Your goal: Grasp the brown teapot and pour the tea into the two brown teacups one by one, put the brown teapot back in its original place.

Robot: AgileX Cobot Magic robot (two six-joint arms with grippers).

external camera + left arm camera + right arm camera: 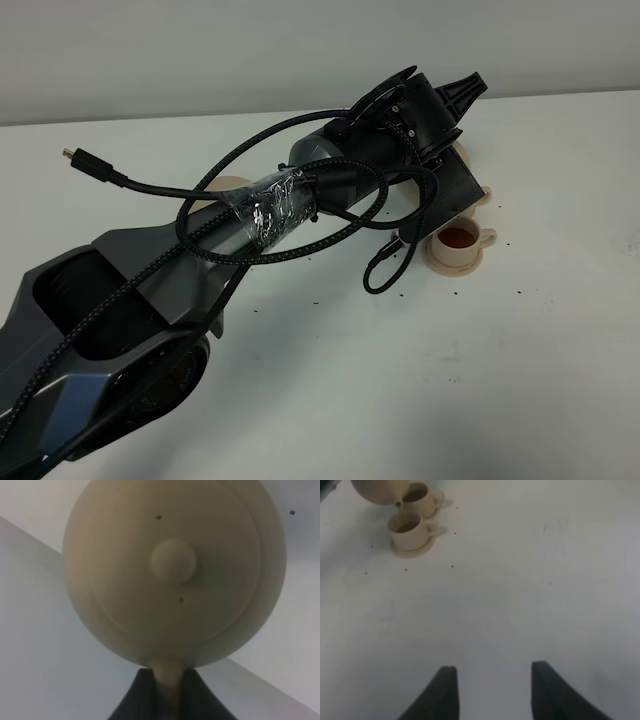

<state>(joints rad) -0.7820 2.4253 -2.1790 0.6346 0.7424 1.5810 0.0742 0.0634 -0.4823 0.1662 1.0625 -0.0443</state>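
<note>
The brown teapot (172,570) fills the left wrist view, lid and knob facing the camera. My left gripper (167,695) is shut on its loop handle. In the right wrist view the teapot (377,491) is tilted, with its spout over the farther of the two brown teacups (419,499). The nearer teacup (410,529) stands on its saucer beside it. In the high view my left arm reaches to the back right and hides the teapot; one teacup (458,241) shows dark tea, and the other (486,196) peeks out behind the wrist. My right gripper (492,682) is open over bare table.
A flat tan saucer (228,186) lies partly behind the left arm. A black cable (95,170) with a plug trails over the white table (400,380) at the left. Small dark specks dot the table around the cups.
</note>
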